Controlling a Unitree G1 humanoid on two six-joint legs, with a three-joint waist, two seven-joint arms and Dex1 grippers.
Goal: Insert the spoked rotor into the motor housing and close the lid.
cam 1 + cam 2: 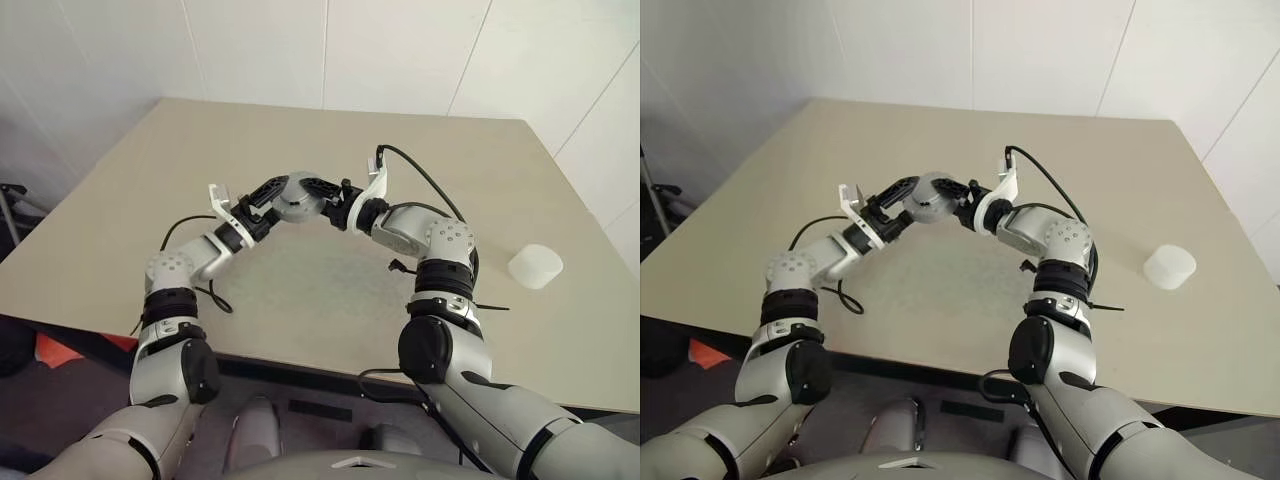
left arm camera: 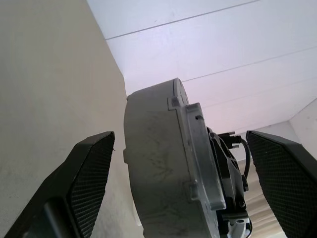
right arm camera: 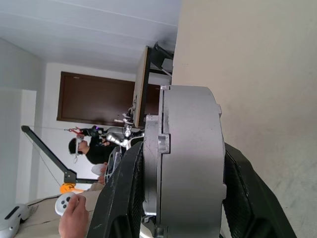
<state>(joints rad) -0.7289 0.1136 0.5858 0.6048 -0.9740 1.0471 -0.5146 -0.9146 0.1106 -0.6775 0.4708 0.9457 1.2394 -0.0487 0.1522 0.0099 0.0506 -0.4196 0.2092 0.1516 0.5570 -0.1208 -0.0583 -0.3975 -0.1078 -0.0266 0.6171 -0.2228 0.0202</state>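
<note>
In the head views, the two arms meet above the middle of the wide beige rectangular table, just above the centre of the frame. Between them sits the motor housing, a short round silver-grey metal drum, held off the tabletop with one flat face turned towards the camera.

The right gripper clamps it: in the right wrist view its two black textured fingers press against the two flat faces of the housing, one on each side. A seam runs round the drum with small lugs along it, so the flat grey ribbed lid seems to sit closed on the body, though the line between the two parts is hard to tell. The spoked rotor cannot be seen from outside.

The left gripper stands spread wide around the same housing. In the left wrist view its black fingers stand apart from the drum on either side, with clear gaps.

At the right edge of the table, well apart from the arms, stands a small white translucent plastic cylinder. In the right wrist view a person stands in the background at the left of the frame.
</note>
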